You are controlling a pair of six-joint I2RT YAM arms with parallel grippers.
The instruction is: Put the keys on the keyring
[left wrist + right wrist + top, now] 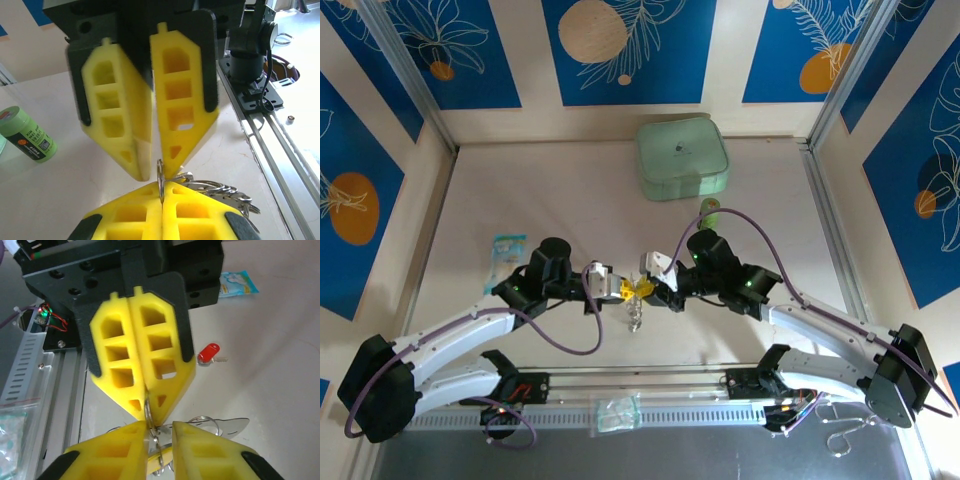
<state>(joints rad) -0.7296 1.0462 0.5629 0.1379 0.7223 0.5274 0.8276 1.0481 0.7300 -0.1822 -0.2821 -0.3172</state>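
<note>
Our left claw [162, 196] is clenched on the keyring [220, 191], whose links trail beside it. Our right claw [160, 432] faces it tip to tip, slightly parted; we cannot tell if it grips. The red key [209, 352] lies on the desk [270, 340] near the left claw.

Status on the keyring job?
Left hand shut on keyring. Right hand jaws slightly apart at the ring, grip unclear. Red key loose on table, not yet on.
</note>
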